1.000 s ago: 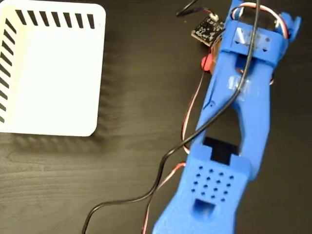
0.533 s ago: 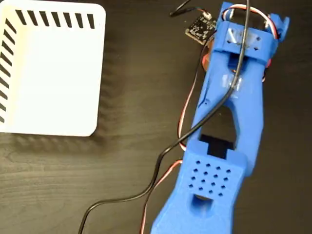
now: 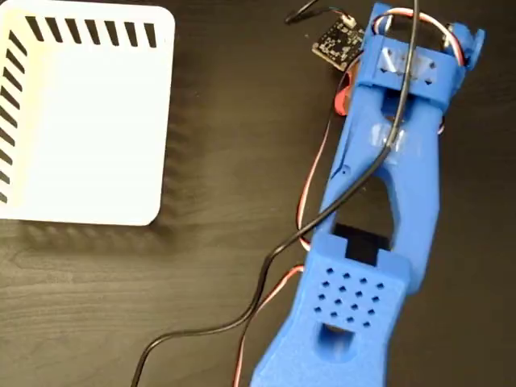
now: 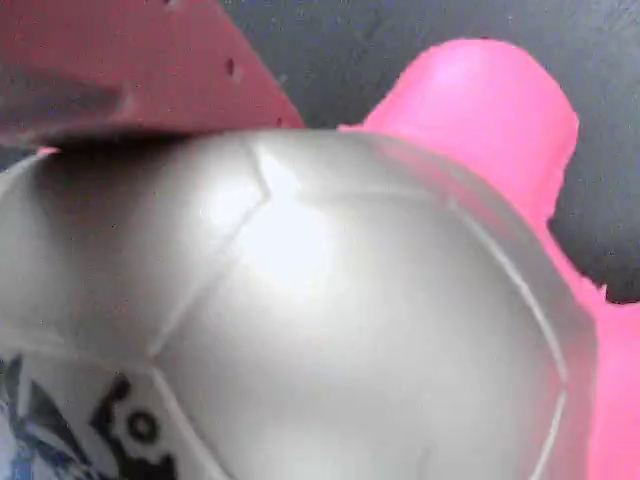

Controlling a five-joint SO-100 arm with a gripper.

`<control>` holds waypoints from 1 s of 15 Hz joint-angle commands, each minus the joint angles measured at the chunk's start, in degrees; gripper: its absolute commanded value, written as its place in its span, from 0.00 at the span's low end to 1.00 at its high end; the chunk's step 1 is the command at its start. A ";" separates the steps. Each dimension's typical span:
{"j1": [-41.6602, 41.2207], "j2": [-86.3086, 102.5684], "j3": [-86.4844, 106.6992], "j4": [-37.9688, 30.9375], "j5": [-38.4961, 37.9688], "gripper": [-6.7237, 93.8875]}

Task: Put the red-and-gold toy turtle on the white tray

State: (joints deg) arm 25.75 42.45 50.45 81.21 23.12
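Fixed view | one white tray [image 3: 85, 121] | one red-and-gold toy turtle [image 4: 330, 330] | tool state: cannot tell

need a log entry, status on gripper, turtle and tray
Gripper hidden under the blue arm, state unclear. Turtle fills the wrist view, not yet on the white tray. Table between them bare, loose cable nearby.

Beneath me lies a dark wood-grain table [image 3: 201, 242], its grain running sideways in the fixed view. In the wrist view I catch only a dim, blurred strip of that dark surface along the top edge, too soft to make out any grain.
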 commanded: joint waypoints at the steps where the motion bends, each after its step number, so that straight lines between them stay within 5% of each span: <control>1: 0.79 5.89 1.41 -0.26 -0.26 0.08; 8: -0.88 36.30 10.55 1.76 -7.38 0.07; 11: -10.46 52.65 15.82 5.89 -11.43 0.07; 15: -29.53 59.41 15.64 11.51 -6.59 0.07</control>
State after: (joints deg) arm 2.46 95.01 67.15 91.49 13.71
